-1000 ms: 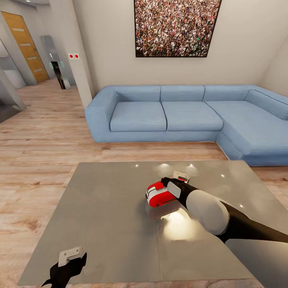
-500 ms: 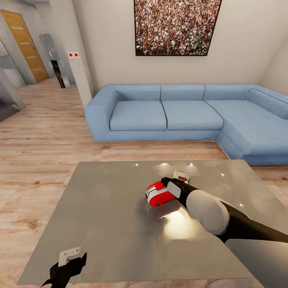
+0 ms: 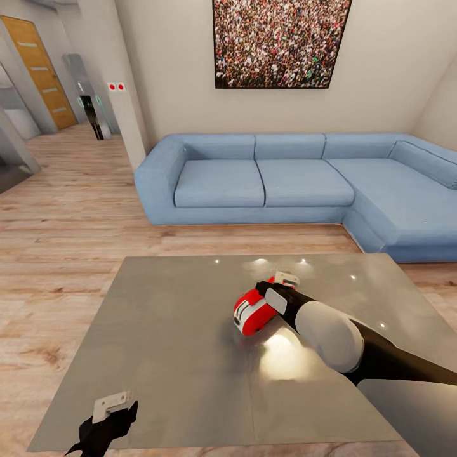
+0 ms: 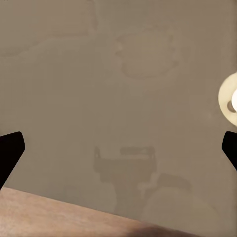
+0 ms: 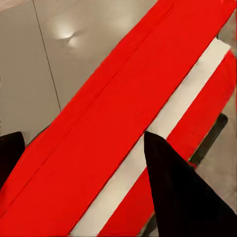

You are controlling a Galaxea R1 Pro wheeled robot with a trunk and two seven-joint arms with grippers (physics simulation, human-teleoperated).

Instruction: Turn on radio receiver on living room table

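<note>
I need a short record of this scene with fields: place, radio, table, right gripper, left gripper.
place: living room, blue sofa behind the table
radio: radio receiver, red with white trim, tilted on the table
table: table, glossy grey top
right gripper: right gripper at the radio, a finger against the red body
left gripper: left gripper open above the table's near edge

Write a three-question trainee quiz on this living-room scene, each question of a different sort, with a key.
1. True or false: the small red radio with white trim sits on the glossy grey stone-topped table.
2. Which tool is at the radio? A) left tool B) right tool
3. Fill in: behind the table stands a blue L-shaped ____.

Key:
1. True.
2. B. The right wrist view shows a dark fingertip over the radio's red and white casing.
3. Sofa.
</note>
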